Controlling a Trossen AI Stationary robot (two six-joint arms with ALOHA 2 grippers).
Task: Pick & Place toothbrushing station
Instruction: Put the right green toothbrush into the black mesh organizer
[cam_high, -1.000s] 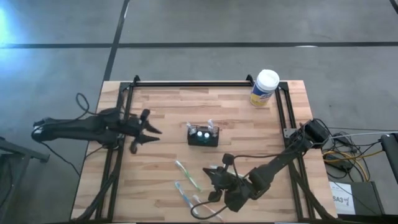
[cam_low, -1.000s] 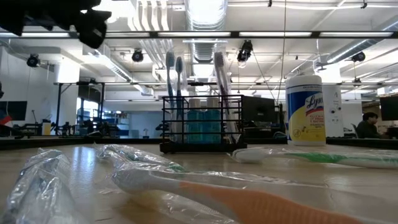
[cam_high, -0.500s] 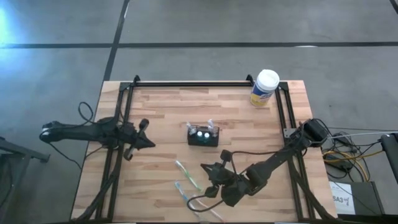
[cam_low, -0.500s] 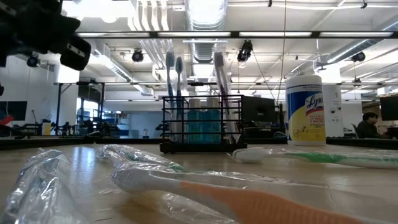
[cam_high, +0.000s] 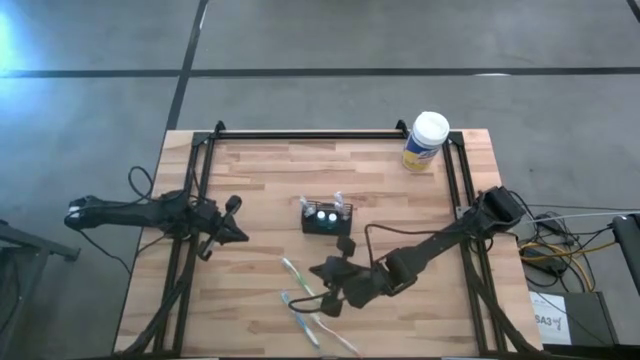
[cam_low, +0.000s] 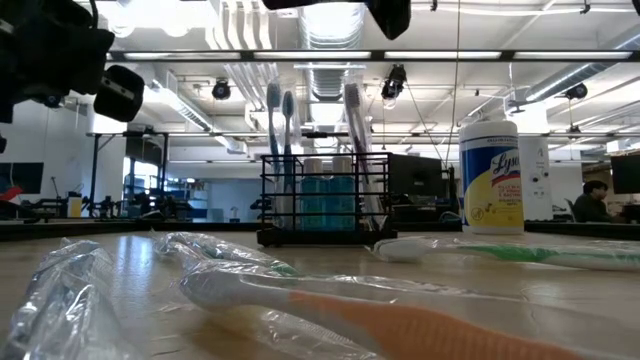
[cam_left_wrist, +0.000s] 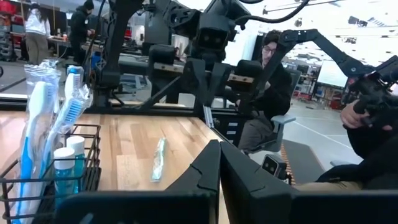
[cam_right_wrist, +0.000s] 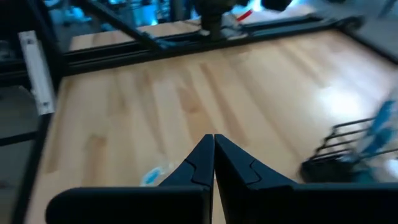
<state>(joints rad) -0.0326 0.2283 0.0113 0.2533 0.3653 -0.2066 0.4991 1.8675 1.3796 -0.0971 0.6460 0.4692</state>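
Note:
The black wire-mesh basket (cam_high: 327, 218) stands on its base mid-table, with upright toothbrushes (cam_low: 278, 140) and white-capped bottles of blue liquid in it. It also shows in the low view (cam_low: 324, 205), the left wrist view (cam_left_wrist: 56, 180) and the right wrist view (cam_right_wrist: 353, 152). My left gripper (cam_high: 238, 235) is shut and empty near the table's left edge, to the left of the basket; its fingers meet in its wrist view (cam_left_wrist: 219, 149). My right gripper (cam_high: 314, 270) is shut and empty, above the table just in front of the basket; it also shows in its wrist view (cam_right_wrist: 213, 140).
Four wrapped toothbrushes lie on the table in front of the basket (cam_high: 302, 280) (cam_high: 298, 312) (cam_low: 420, 325). A yellow canister with a white lid (cam_high: 426, 141) stands at the far right corner. A black frame (cam_high: 310, 134) runs along the table's edges. People sit beyond the table.
My left gripper has moved down and closed near the table's left edge. My right gripper has gone a little left, over the wrapped toothbrushes. The basket and toothbrushes have stayed in place.

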